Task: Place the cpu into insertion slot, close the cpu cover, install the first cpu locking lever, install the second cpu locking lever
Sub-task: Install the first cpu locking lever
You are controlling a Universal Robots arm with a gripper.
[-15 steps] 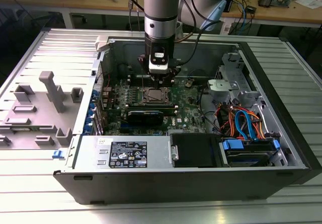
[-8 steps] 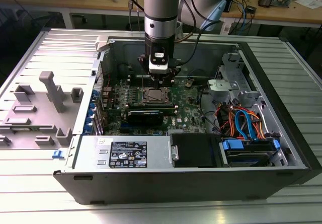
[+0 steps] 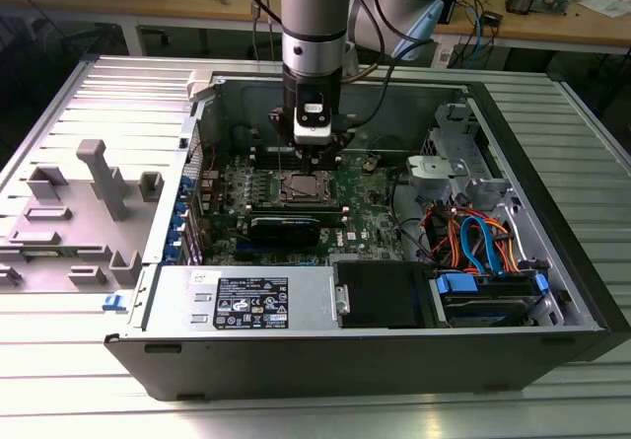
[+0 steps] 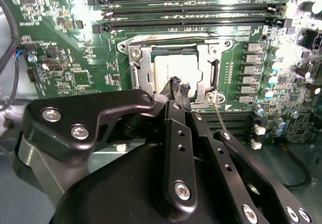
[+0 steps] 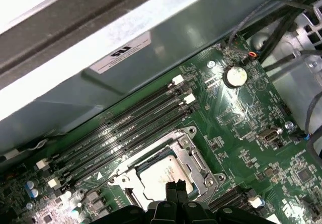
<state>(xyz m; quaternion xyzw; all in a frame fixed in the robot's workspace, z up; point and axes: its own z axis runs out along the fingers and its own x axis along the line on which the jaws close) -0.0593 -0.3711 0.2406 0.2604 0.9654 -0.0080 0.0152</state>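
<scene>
The open computer case [image 3: 552, 340] lies on the ribbed metal counter [image 3: 592, 143]. The arm [image 3: 314, 25] stands straight down into it, its wrist vertical over the green board. The insertion slot [image 3: 301, 187] sits directly beneath. The cpu cover [image 4: 206, 58] lies flat on the slot, framing the cpu [image 4: 176, 65] seated inside. The hand [image 4: 178, 85] hovers at the cpu's edge, its fingertips drawn together and holding nothing visible.

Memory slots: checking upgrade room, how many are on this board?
8 memory slots, parallel, side by side, 4 on each side of the cpu; in the first wrist view some are partly hidden.
</scene>
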